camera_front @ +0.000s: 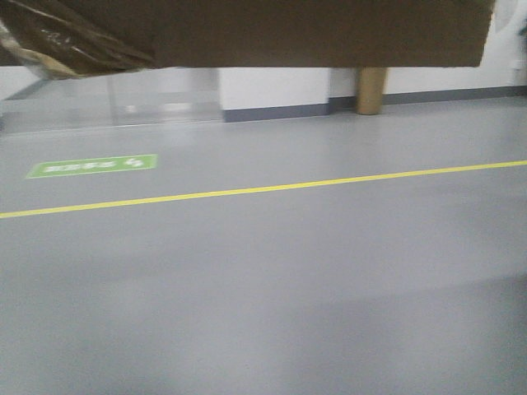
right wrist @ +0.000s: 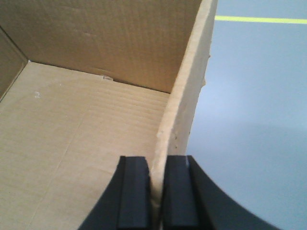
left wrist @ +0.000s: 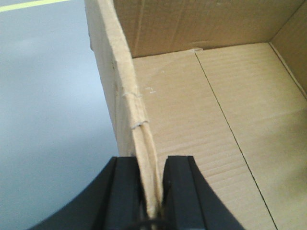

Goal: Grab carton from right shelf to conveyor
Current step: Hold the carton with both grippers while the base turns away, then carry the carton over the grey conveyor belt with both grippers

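The carton (camera_front: 313, 33) is held clear of the floor, its brown underside filling the top edge of the front view, with wrinkled yellowish clear tape (camera_front: 58, 41) bunched at its left end in that view. The top is open; both wrist views look down onto bare corrugated bottom panels and inner walls.

The left gripper (left wrist: 152, 165) is closed on the carton's left side wall (left wrist: 125, 96), one black finger outside and one inside, the cardboard edge pinched and creased between them. The right gripper (right wrist: 157, 165) is likewise clamped on the right side wall (right wrist: 192, 86), fingers pressed against both faces.

Surroundings: the grey floor (camera_front: 263, 288) lies beneath the carton and shows beside each gripped wall in the wrist views. A yellow line (camera_front: 247, 191) crosses the floor, rising slightly to the right. A green floor sign (camera_front: 90, 165) lies beyond that line, at left. Further back stands a white wall (camera_front: 272, 86) with dark grey skirting (camera_front: 276, 111), and a tan cylindrical post (camera_front: 371, 90) shows below the carton's right portion. The front view is somewhat blurred; the sign's lettering cannot be read
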Motion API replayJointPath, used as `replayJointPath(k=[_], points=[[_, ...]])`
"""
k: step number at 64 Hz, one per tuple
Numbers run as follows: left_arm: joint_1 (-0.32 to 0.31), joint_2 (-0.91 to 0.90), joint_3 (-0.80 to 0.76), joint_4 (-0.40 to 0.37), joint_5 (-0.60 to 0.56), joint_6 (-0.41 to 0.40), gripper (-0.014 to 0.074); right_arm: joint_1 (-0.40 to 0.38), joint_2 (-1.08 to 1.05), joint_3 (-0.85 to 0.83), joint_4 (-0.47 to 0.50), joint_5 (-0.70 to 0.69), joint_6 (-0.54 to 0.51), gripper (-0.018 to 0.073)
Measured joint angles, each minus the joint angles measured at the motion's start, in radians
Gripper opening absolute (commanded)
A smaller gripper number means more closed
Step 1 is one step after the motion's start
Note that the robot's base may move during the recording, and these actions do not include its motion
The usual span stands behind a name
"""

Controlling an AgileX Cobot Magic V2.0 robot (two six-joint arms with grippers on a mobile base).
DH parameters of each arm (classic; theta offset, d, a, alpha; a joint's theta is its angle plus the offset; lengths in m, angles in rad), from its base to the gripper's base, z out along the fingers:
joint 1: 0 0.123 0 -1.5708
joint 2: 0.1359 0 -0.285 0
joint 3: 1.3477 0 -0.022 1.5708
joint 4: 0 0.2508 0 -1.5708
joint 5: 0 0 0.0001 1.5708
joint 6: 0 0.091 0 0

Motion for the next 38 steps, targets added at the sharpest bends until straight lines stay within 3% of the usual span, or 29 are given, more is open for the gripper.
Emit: replayJointPath(k=[38], points=[[0.0,0.0,0.0,0.007,-0.007,-0.002,-0.0016,0.0,0.0,0.002,-0.002,-0.036,-0.004,-0.0062]])
